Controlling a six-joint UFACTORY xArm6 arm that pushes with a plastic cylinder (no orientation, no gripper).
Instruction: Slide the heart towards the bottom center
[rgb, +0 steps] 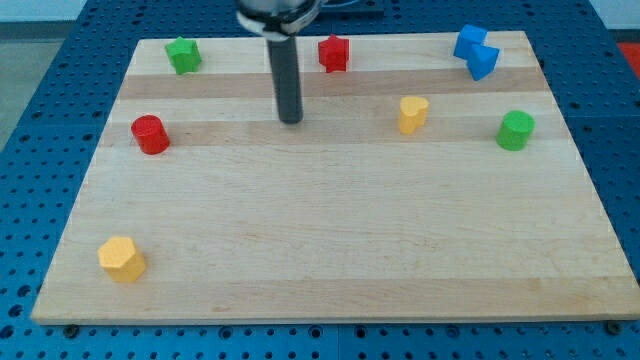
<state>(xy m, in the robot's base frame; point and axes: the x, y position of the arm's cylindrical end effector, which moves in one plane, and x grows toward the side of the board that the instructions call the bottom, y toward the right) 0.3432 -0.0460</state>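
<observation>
The smooth dark rod's tip (291, 121) sits bare on the pale, striped wooden board (330, 250), holding nothing, well left of the glossy yellow heart-shaped block (412, 115) near the view's top

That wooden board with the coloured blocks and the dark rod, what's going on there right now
A robot arm is working over a wooden board with a straight dark rod; my tip rests on bare wood, touching no block. The job is to push the yellow heart toward the bottom centre, and it sits apart from the tip, toward the view's right, not yet moved down. Nearest the tip otherwise is the red block near the top edge. The bottom centre holds no block.
</observation>
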